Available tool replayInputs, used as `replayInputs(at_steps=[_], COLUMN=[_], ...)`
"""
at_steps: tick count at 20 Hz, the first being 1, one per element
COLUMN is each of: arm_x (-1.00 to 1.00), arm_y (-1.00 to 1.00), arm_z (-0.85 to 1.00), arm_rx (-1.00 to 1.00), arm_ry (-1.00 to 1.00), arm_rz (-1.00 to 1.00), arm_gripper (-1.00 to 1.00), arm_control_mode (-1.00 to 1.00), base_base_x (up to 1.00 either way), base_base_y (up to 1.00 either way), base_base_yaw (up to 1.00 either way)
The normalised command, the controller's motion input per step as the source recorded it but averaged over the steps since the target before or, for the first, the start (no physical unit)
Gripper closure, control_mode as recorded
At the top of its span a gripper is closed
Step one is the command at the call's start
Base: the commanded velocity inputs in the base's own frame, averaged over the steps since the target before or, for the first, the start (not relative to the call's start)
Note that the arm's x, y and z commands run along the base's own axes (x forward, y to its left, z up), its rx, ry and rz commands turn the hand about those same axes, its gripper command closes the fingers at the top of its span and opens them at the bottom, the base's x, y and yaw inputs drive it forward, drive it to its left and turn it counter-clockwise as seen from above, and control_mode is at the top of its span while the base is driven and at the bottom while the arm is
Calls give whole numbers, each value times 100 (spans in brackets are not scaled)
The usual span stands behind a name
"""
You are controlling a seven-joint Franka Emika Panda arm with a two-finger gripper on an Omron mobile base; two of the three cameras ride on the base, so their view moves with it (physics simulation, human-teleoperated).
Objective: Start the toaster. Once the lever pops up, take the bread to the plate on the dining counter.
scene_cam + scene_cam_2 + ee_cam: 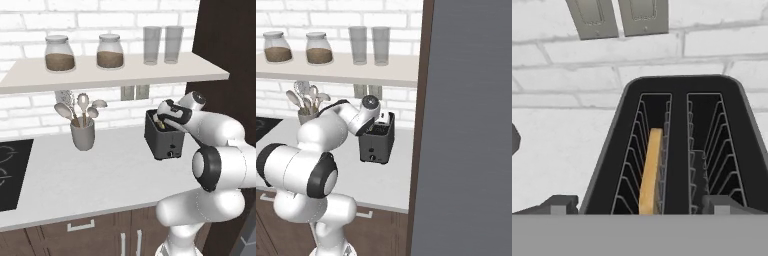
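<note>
While the bread (pixel 651 170) sits in the toaster (pixel 679 87), the end effector (pixel 637 202) hangs wide above.

You will find no text, label, brand, number or sign to read anywhere here, neither on the toaster (pixel 677 145), the jars (pixel 60 52) on the shelf (pixel 115 72), nor the wall plates (pixel 617 17) above the counter (pixel 100 175).

Bread (pixel 650 172) mostly sunk within toaster (pixel 682 150) slot
</note>
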Motion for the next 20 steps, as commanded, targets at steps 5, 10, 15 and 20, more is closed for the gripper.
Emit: replayInputs(at_steps=[5,10,15,20], arm_x=[2,19,6,0], arm_y=[23,4,-1,-1], arm_z=[-34,-2,0,0], arm_rx=[-3,0,-3,-5], arm_ry=[0,0,0,0], arm_rz=[0,0,0,2], arm_gripper=[-100,-100,-100,-100], arm_control_mode=[-100,-100,-100,-100], base_base_x=[0,0,0,0], base_base_y=[0,0,0,0], base_base_yaw=[0,0,0,0])
